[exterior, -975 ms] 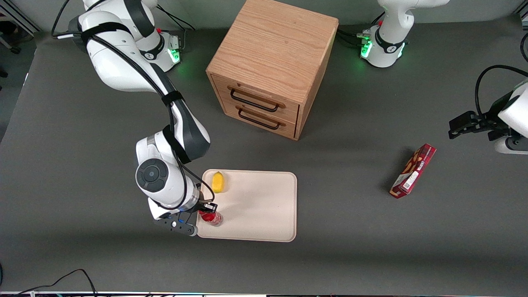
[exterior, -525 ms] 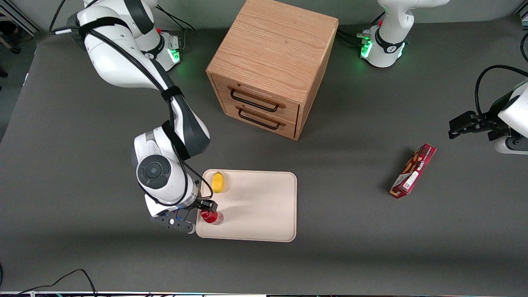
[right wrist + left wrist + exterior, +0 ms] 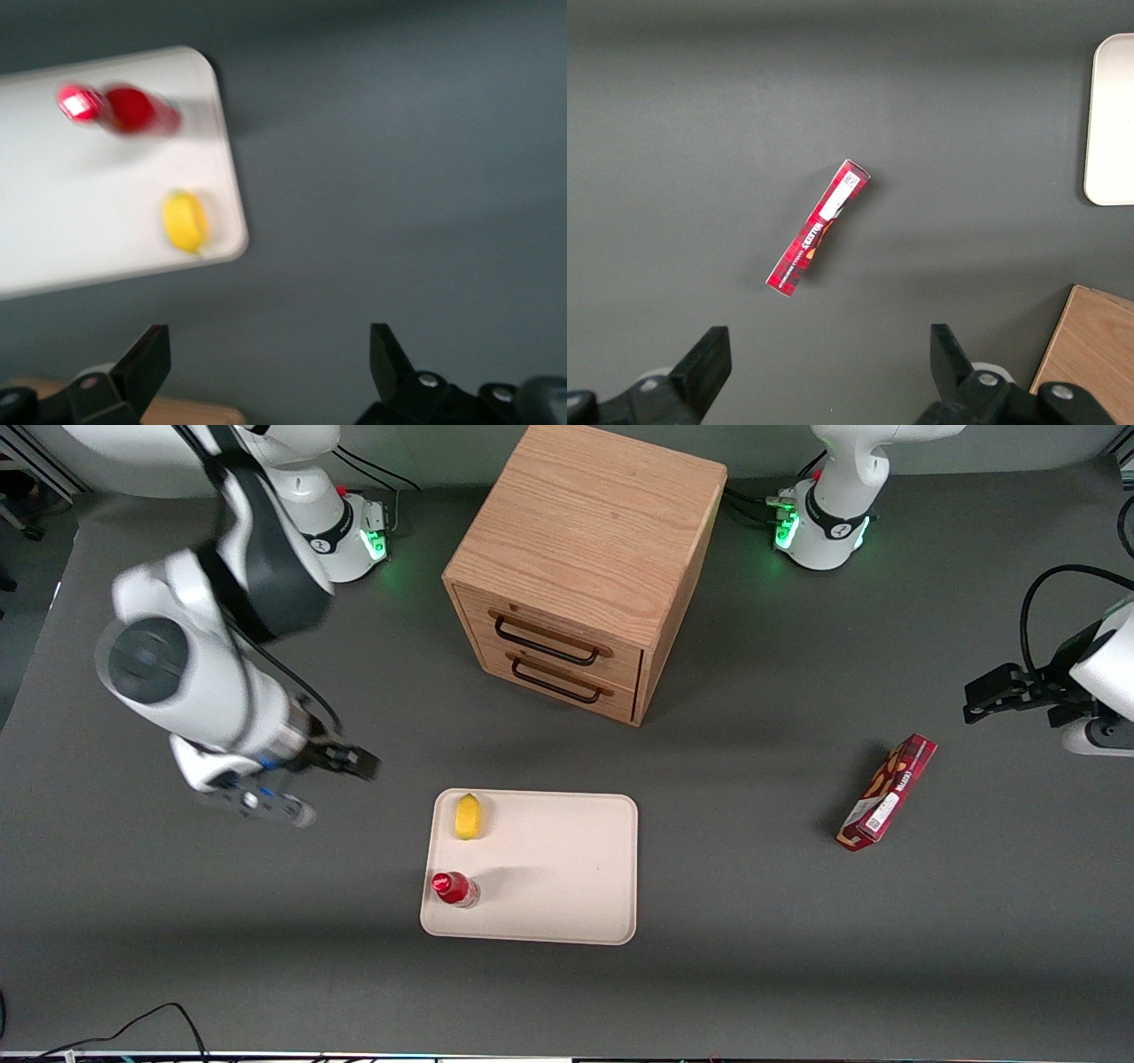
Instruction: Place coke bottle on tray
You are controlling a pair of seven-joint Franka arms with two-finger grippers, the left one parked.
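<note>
Coke bottle: the coke bottle [image 3: 454, 888] stands upright on the tray [image 3: 549, 868], in the tray corner nearest the front camera at the working arm's end, touched by nothing.
End effector: the end effector [image 3: 306, 788] hangs above bare table [image 3: 177, 921], well apart from the tray, toward the working arm's end; its fingers [image 3: 146, 359] are spread wide and hold nothing.
Front view only: the wooden cabinet [image 3: 580, 567] with two drawers, farther from the camera than the tray, and the whole tray at once.
Right wrist view: the coke bottle [image 3: 124, 111] and a small yellow object [image 3: 184, 221] sit on the tray [image 3: 53, 239], both smeared; the bottle's label is unreadable and the tray is cut off by the frame.
Left wrist view: the red snack box [image 3: 817, 227] lies flat, alone, and only a corner strip of the tray [image 3: 1109, 124] shows; the bottle is out of frame.
Surroundings: the yellow object [image 3: 468, 816] lies near the tray's edge closest to the cabinet, apart from the bottle; the snack box [image 3: 887, 792] lies toward the parked arm's end of the table.
</note>
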